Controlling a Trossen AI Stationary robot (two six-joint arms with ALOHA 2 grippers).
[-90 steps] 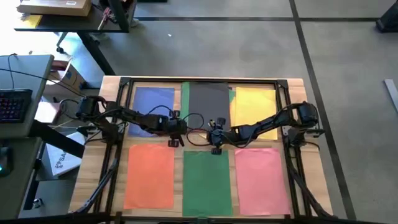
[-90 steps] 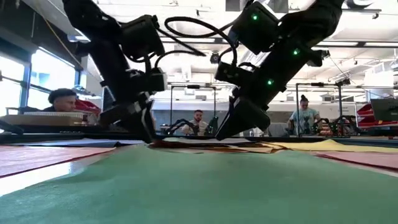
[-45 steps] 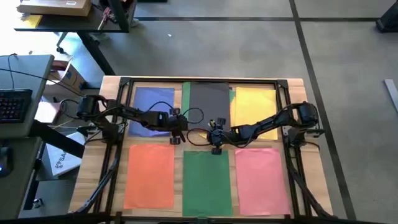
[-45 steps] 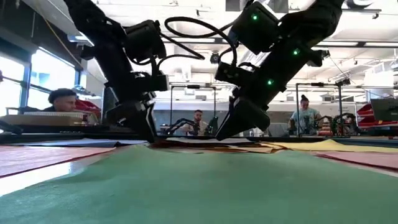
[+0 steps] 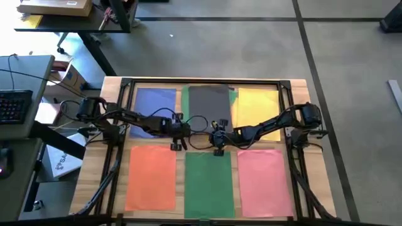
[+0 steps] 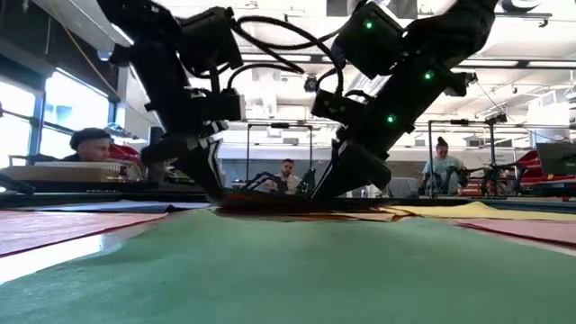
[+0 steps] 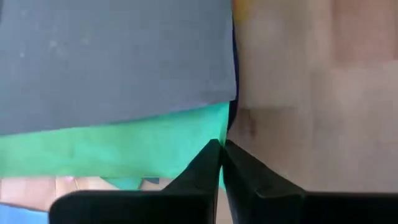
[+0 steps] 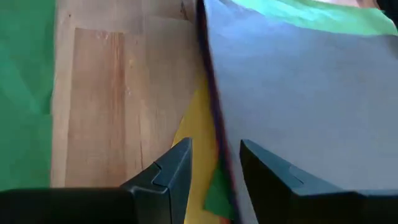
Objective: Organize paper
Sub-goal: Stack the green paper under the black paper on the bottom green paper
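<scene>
We see six piles on the worktop (image 5: 301,94): blue (image 5: 154,100), grey (image 5: 210,103) and yellow (image 5: 257,103) across the upper row, orange (image 5: 151,176), green (image 5: 210,182) and pink (image 5: 264,179) below. The grey pile at top centre is the untidy one, with a green sheet (image 7: 124,146) poking out under it. Both arms meet at its lower edge in mid-frame. Our left gripper (image 5: 176,133) sits at that pile's lower-left corner, fingers (image 7: 205,165) pressed together at the green sheet's edge; we cannot tell whether paper is pinched between them. Our right gripper (image 5: 217,139) is at the lower-right corner, fingers (image 8: 174,168) apart, straddling the grey edge with yellow showing beneath. To do this well, we reckon the right should close on just the grey edge and lift slightly, so the left can draw the green sheet out flat, without dragging neighbours.
</scene>
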